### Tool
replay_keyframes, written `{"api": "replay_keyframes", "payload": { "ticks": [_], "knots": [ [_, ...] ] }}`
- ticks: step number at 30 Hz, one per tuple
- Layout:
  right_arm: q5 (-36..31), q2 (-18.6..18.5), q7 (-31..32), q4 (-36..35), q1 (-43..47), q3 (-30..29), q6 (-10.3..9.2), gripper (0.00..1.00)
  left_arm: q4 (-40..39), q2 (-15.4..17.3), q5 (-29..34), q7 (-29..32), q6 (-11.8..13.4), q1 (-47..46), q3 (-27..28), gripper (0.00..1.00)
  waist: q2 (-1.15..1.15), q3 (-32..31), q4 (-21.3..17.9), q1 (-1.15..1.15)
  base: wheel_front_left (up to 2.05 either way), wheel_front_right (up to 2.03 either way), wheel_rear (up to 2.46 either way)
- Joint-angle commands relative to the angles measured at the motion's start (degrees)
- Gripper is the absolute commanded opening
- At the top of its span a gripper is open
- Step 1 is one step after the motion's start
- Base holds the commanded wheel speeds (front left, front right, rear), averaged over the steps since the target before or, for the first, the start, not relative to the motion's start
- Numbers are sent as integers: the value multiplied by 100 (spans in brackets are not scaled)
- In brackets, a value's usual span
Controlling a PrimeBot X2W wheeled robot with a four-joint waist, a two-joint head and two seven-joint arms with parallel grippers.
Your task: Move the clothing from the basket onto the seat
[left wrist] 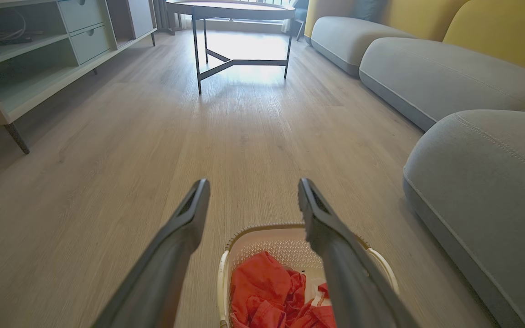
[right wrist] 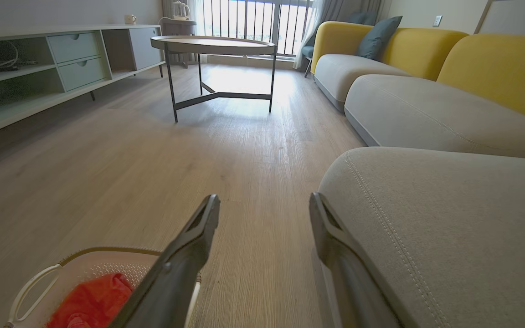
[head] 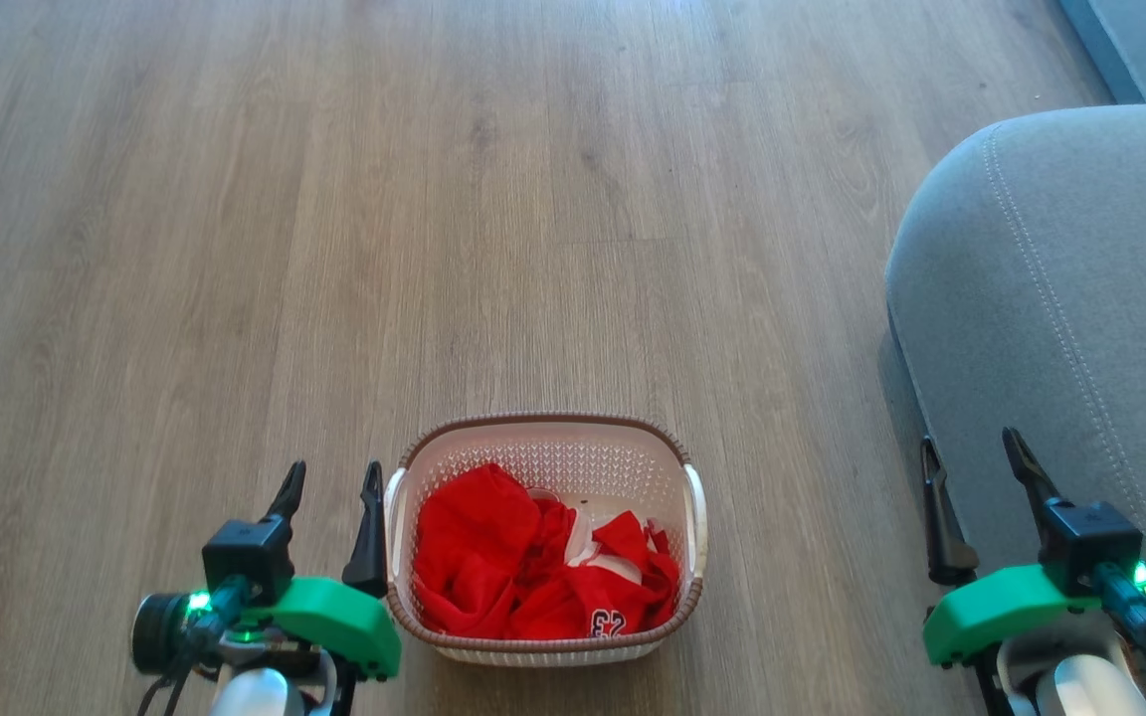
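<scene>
Clothing [head: 533, 572], red with white trim and a number showing, lies heaped in the basket [head: 545, 426] on the wooden floor [head: 334, 249]; the left end effector [head: 334, 469] hangs just beside the basket, fingers spread wide and empty, and the right end effector [head: 969, 440], equally wide and empty, hovers at the edge of the grey seat [head: 1060, 298]

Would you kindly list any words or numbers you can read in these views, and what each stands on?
"23": white-edged number on the red clothing lying in the basket, seen upside down in the head view.
No other writing is legible in any view.
</scene>
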Motion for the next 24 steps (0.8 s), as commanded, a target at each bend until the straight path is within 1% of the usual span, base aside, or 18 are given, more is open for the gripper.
{"api": "replay_keyframes", "payload": {
  "ticks": [1,8,14,20,24],
  "knots": [
    [23,-56,-75,-164,-26,98,41,100,-166,50,32,-70,12,-318,220,100,0,1,-1,0,0,0,0],
    [-2,-64,-75,-200,-39,93,41,100,-162,50,37,-70,22,-340,230,100,0,37,-2,0,0,0,0],
    [-5,-62,-76,-316,-141,60,41,100,-198,50,60,-70,21,-446,238,100,0,309,-13,0,0,0,0],
    [-20,-39,-76,-502,-337,-41,41,100,-239,50,114,-70,20,-721,244,100,0,867,-46,0,0,0,0],
    [-30,-41,-76,-613,-553,-88,41,100,-265,50,156,-70,27,-1013,224,100,0,1377,-62,0,0,0,0]
  ]
}}
